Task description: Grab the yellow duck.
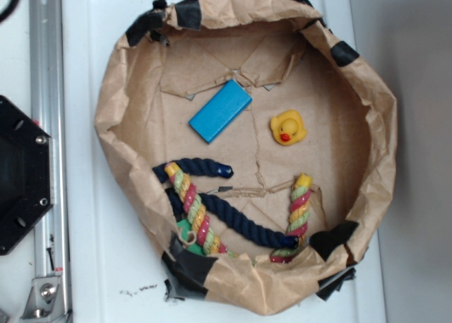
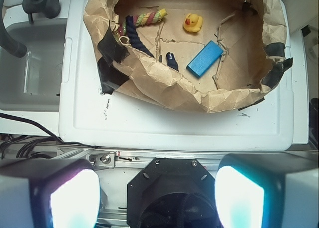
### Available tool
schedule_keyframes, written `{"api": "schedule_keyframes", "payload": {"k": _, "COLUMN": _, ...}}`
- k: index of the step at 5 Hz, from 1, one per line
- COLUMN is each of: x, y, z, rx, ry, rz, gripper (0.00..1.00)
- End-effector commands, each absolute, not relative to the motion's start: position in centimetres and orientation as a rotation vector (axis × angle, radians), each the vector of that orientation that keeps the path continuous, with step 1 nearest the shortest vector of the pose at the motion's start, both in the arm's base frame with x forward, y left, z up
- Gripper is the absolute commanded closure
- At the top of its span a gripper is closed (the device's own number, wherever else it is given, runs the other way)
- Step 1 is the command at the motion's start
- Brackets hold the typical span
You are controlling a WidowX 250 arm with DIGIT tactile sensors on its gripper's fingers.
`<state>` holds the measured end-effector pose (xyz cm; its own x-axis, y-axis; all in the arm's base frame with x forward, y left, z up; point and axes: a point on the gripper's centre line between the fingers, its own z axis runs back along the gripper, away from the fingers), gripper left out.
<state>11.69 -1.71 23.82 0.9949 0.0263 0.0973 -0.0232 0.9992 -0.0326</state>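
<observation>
A: Where is the yellow duck (image 1: 287,127)?

B: In the exterior view it sits on the floor of the crumpled brown paper nest (image 1: 113,111), right of centre, orange-red beak showing. Nothing touches it.

A: What lies near it?

B: The blue rectangular block (image 1: 219,110) lies to its left, tilted, with a gap between them. Nearer the bottom edge a dark navy rope (image 1: 240,220) crosses a striped pink-green-yellow rope (image 1: 192,210); another striped end (image 1: 299,203) stands up below the duck.

A: And the gripper (image 2: 157,200)?

B: In the wrist view its two fingers (image 2: 75,200) stand spread wide with nothing between them, well back from the nest, over the black base (image 2: 172,190). From here the duck (image 2: 193,23) is at the far side of the nest, beyond the block (image 2: 205,59). The nest rests on a white tray (image 2: 164,123).
</observation>
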Motion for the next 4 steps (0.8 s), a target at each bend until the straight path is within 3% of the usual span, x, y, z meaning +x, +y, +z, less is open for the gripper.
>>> {"api": "schedule_keyframes", "payload": {"k": 1, "x": 11.7, "y": -1.7, "z": 23.8, "rx": -0.031, "ry": -0.098, "rz": 0.025, "gripper": 0.0}}
{"api": "schedule_keyframes", "payload": {"k": 2, "x": 15.3, "y": -0.1, "z": 21.6, "rx": 0.21, "ry": -0.207, "rz": 0.235, "gripper": 0.0}}
{"api": "schedule_keyframes", "payload": {"k": 3, "x": 19.6, "y": 1.0, "z": 19.0, "rx": 0.145, "ry": -0.327, "rz": 0.141, "gripper": 0.0}}
{"api": "schedule_keyframes", "payload": {"k": 4, "x": 22.1, "y": 1.7, "z": 16.5, "rx": 0.097, "ry": -0.352, "rz": 0.053, "gripper": 0.0}}
